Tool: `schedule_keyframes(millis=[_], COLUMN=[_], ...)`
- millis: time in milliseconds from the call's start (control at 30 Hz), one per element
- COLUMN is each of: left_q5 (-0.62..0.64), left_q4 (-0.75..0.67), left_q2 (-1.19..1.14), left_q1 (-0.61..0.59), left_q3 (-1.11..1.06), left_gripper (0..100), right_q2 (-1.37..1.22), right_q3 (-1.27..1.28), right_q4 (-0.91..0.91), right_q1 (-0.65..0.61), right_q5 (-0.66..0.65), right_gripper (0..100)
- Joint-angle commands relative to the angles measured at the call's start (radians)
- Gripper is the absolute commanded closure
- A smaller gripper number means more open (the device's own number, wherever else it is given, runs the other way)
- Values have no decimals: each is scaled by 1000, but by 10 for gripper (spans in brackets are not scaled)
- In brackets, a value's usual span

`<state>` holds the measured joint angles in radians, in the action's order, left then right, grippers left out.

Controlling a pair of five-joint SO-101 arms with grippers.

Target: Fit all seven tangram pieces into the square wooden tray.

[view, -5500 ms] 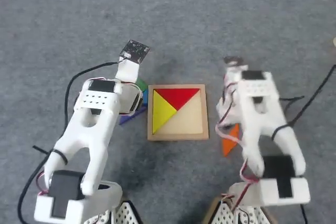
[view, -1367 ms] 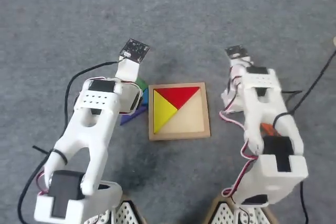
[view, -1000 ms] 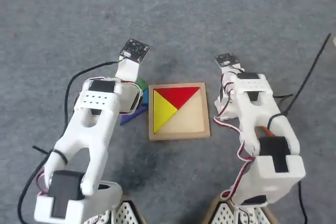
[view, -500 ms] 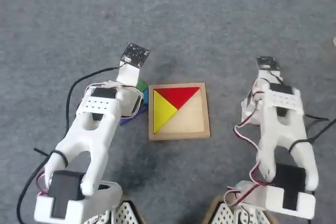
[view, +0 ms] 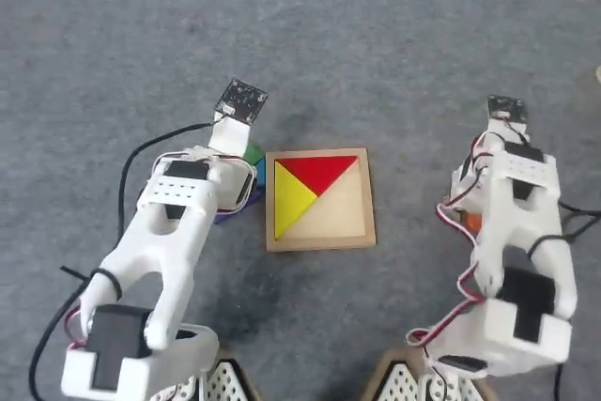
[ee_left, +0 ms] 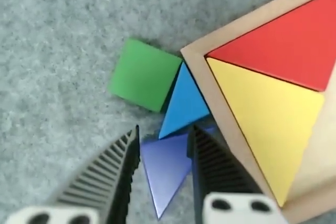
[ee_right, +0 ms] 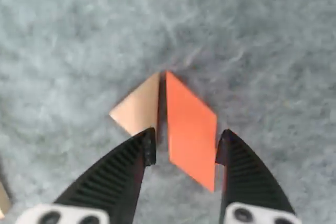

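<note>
Plainly, the likeliest trouble sits with the right gripper (ee_right: 187,136), which in the high view is under the arm at the right of the frame, well apart from the tray (view: 319,245) at the centre. Its jaws straddle the orange parallelogram (ee_right: 190,127), and the tan triangle (ee_right: 137,109) lies just beside that piece with only a thin gap between them. We judge that a finger coming down on that side could catch the tan triangle's edge and push it away or pinch both pieces at once. The pieces are thin and flat on the grey fuzzy mat, so a grip could also slide off. On the left of the frame, the left gripper (ee_left: 163,132) hangs over the indigo triangle (ee_left: 165,169). This triangle touches the light blue triangle (ee_left: 184,103), which rests against the tray's corner and the green square (ee_left: 144,74), so a careless squeeze there could shove the whole cluster. Both grippers stand moderately open, the right one a little wider than the piece between its jaws, and neither has hold of anything. We cannot tell whether the fingers touch the mat. In the tray, the red triangle (view: 317,174) and the yellow triangle (view: 291,199) are already seated, and the rest is bare wood.
</note>
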<state>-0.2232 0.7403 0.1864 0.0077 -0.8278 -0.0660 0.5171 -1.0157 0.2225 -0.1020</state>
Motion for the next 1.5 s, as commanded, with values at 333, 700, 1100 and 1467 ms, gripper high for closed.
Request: schedule_keyframes(millis=[333,700,1100,1467], left_q5=[8,8,8,8], left_q4=[-17,-66,-66,-66], left_q2=[44,44,44,44], left_q1=[-2,-2,0,0], left_q3=[7,-16,-19,-21], left_gripper=[855,855,855,855], right_q2=[-113,-107,182,173], right_q3=[-126,-126,64,58], right_q4=[-18,-18,71,79], right_q1=[18,25,59,64], right_q5=[8,40,107,109], right_gripper=[864,916,913,777])
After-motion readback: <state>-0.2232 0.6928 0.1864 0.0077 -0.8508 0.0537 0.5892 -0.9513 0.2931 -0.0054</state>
